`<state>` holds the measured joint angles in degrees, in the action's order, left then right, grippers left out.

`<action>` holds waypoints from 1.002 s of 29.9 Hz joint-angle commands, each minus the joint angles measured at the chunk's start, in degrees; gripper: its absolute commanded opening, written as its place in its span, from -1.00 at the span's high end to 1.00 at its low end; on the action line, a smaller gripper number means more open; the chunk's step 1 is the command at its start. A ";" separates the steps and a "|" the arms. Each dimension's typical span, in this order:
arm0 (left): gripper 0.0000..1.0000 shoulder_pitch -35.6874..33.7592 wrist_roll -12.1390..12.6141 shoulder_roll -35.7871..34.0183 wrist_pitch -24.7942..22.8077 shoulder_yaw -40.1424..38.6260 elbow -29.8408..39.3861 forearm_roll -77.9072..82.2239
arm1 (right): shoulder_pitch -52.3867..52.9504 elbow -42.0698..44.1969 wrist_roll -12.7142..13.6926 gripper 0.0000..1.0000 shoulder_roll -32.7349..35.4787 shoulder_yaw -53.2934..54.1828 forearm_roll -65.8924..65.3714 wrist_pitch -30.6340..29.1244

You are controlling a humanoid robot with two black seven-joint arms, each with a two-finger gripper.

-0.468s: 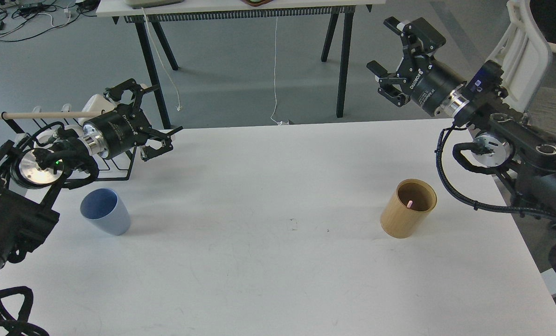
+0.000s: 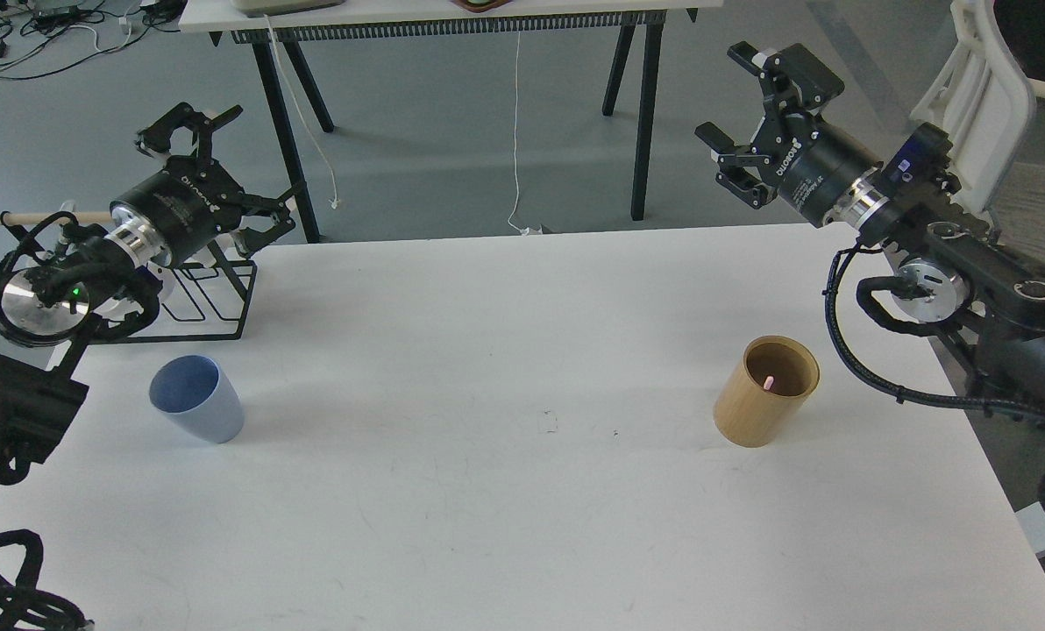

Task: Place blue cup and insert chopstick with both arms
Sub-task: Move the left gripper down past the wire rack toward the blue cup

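Note:
The blue cup [image 2: 196, 400] stands upright and empty on the white table [image 2: 522, 526] at the left. The tan wooden holder [image 2: 766, 391] stands at the right, and the pink tip of a chopstick [image 2: 768, 381] shows inside it; the rest of the stick is hidden. My left gripper [image 2: 255, 158] is open and empty, raised above the table's back left corner, well behind and above the cup. My right gripper [image 2: 717, 92] is open and empty, high beyond the table's back right edge, far above the holder.
A black wire rack [image 2: 216, 302] stands at the back left corner, with a long pale wooden rod [image 2: 45, 216] across it. Another table's black legs [image 2: 641, 114] stand on the floor behind. A white chair [image 2: 987, 96] is at the far right.

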<state>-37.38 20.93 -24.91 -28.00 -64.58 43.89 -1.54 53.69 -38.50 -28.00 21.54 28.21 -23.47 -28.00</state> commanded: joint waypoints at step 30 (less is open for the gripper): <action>-1.00 10.13 -45.41 -33.54 0.00 2.70 26.88 71.40 | -3.24 -0.79 0.00 -0.98 0.44 -0.09 -0.09 0.00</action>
<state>-27.65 -13.95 -57.30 -28.01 -62.48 73.08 68.41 50.55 -39.27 -28.00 21.77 28.09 -23.52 -28.01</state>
